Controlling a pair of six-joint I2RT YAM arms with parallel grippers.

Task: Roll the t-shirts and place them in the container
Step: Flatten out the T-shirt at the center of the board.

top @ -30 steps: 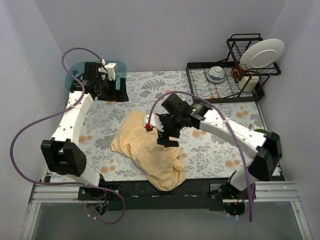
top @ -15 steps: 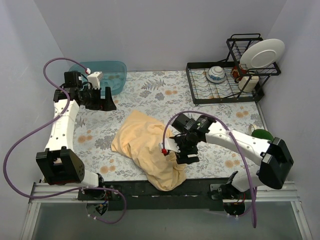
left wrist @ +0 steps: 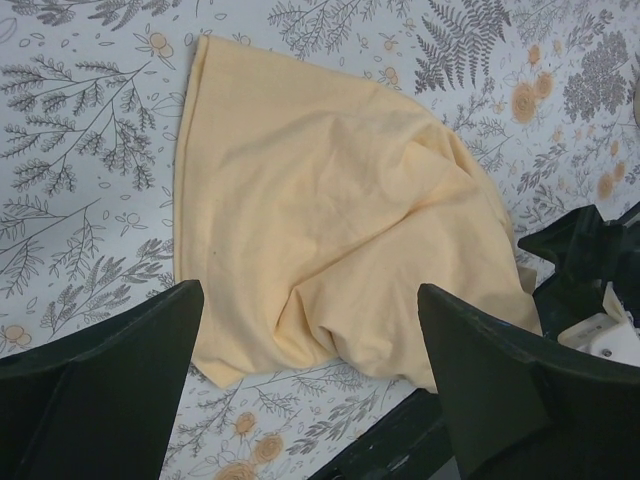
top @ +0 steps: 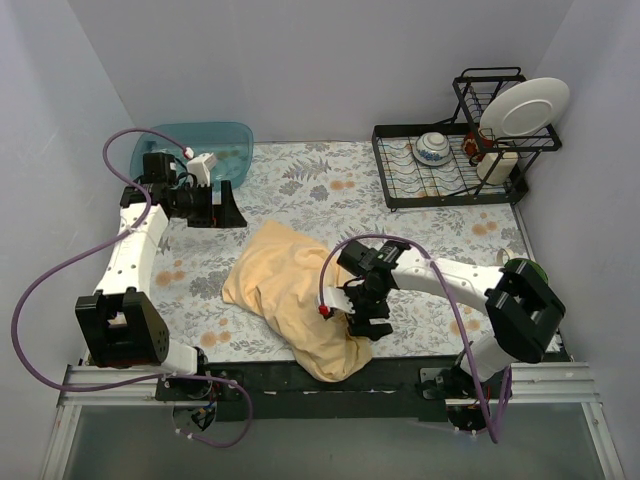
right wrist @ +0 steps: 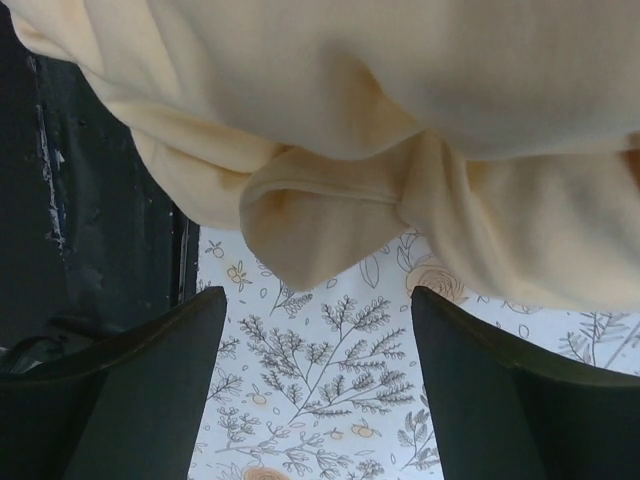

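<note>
Legible text, labels, brands, numbers, signs: none that you can read in any of the three views.

- t-shirt [top: 288,285]: plain yellow cloth; you will find no lettering on the side that shows.
- worktop [top: 300,190]: leaf-and-flower print only, no words.

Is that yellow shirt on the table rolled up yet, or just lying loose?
Loose, not rolled: the yellow t-shirt lies as a wrinkled, bunched heap on the floral table, no neat roll showing.
</note>
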